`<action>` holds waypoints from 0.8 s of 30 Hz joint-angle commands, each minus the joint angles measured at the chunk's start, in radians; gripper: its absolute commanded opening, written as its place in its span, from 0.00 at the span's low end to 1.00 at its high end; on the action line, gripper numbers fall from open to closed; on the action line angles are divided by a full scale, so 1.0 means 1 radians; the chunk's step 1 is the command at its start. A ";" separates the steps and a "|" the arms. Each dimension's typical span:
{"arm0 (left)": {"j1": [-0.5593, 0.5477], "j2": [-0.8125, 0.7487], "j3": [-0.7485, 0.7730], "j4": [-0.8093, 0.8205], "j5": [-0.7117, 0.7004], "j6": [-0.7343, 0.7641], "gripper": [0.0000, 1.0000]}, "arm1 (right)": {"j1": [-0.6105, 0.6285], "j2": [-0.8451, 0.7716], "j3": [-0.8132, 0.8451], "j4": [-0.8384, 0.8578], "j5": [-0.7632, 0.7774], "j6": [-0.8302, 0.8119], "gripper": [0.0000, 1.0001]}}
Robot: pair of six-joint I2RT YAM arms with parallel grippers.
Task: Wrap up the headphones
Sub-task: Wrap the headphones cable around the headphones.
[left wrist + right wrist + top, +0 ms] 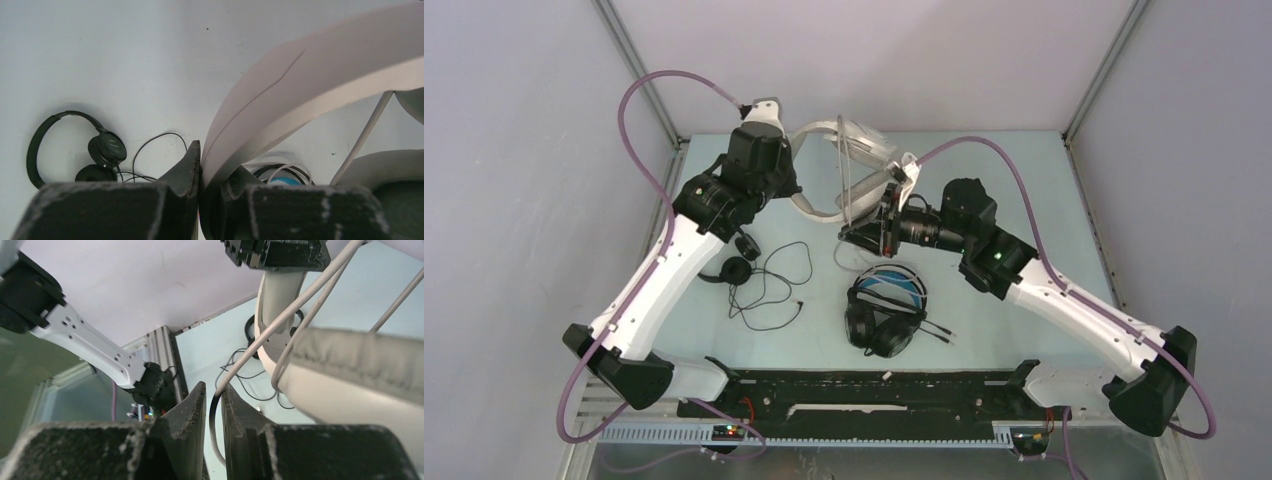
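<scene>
White-grey headphones (pixel 864 150) are held raised above the far middle of the table (pixel 1024 200), between the two arms. The left gripper (pixel 201 150) is seen clamped on the headband (pixel 300 85), fingers nearly together with the band edge pinched between them. The right gripper (pixel 214 390) is still open by a narrow slit with the pale cord (pixel 280 320) running down into it; whether the cord is pinched, and how firmly, cannot be told. Cord strands are seen draped past the padded earcup (pixel 360 360).

The bulky black pair (pixel 884 310) with its blue-lined band lies at table centre, and the small thin black pair (pixel 734 270) lies to the left with its cord loosely spread. Both are untouched.

Step judged: cord winding on the first headset, early in the task. Next move is judged to need the cord led around the band or cup by the right arm under light tension, with the band held steady by the left. Slip of the thin cord from the fingers is the likely risk.
</scene>
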 commanded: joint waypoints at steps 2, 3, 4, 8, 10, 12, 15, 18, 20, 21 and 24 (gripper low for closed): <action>0.008 -0.055 0.110 0.131 0.061 -0.124 0.00 | 0.033 -0.075 -0.105 0.113 0.041 -0.200 0.21; 0.009 -0.061 0.111 0.134 0.074 -0.130 0.00 | 0.039 -0.085 -0.129 0.136 0.041 -0.223 0.21; 0.008 -0.063 0.113 0.137 0.083 -0.134 0.00 | 0.044 -0.093 -0.166 0.169 0.040 -0.244 0.21; 0.008 -0.073 0.117 0.141 0.111 -0.157 0.00 | 0.055 -0.119 -0.261 0.271 0.046 -0.294 0.24; 0.008 -0.080 0.111 0.160 0.138 -0.171 0.00 | 0.058 -0.123 -0.288 0.299 0.058 -0.313 0.25; 0.008 -0.087 0.110 0.173 0.162 -0.184 0.00 | 0.059 -0.123 -0.308 0.320 0.072 -0.330 0.26; 0.009 -0.091 0.119 0.184 0.190 -0.193 0.00 | 0.060 -0.111 -0.338 0.351 0.092 -0.357 0.31; 0.008 -0.085 0.143 0.184 0.222 -0.207 0.00 | 0.061 -0.105 -0.380 0.412 0.108 -0.373 0.34; 0.009 -0.076 0.169 0.168 0.244 -0.215 0.00 | 0.061 -0.097 -0.410 0.468 0.112 -0.398 0.35; 0.008 -0.072 0.180 0.162 0.251 -0.216 0.00 | 0.060 -0.088 -0.420 0.485 0.115 -0.404 0.35; 0.008 -0.074 0.196 0.154 0.257 -0.218 0.00 | 0.049 -0.061 -0.450 0.540 0.076 -0.405 0.40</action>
